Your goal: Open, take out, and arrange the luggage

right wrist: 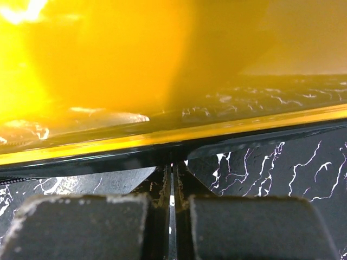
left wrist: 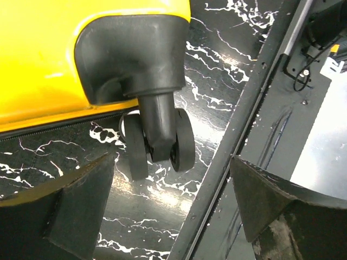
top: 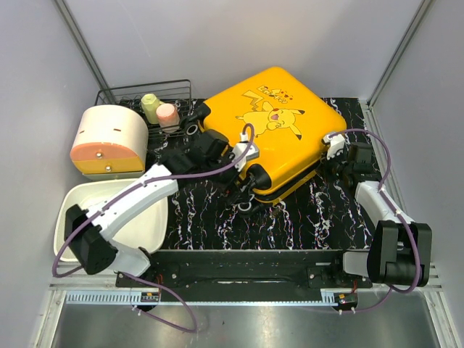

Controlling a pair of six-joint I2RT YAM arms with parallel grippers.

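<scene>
top external view shows the luggage (top: 279, 127) lying flat on the black marbled mat (top: 304, 210) toward the back right of the table, cartoon print facing up and both shell halves together, so as far as the pictures show it is not yet opened. nothing from inside is visible on the mat, and the white tray (top: 72, 199) at the left front looks bare. the left gripper (left wrist: 171, 173) sits at the case's near corner with its jaws spread wide and gripping nothing; in the left wrist view a black caster wheel (left wrist: 157, 143) stands just ahead of it, apart from both fingers. the right gripper (right wrist: 172, 179) is at the case's right edge with its fingers pressed together right at the dark seam line under the yellow shell. whether a zipper pull is pinched between them i cannot tell, since the close view is blurred and the tips hide the spot. my judgement is that the task is at its very beginning, at the unfastening step. running the zipper around, lifting the lid, taking out the contents and arranging them all remain to be done.
</scene>
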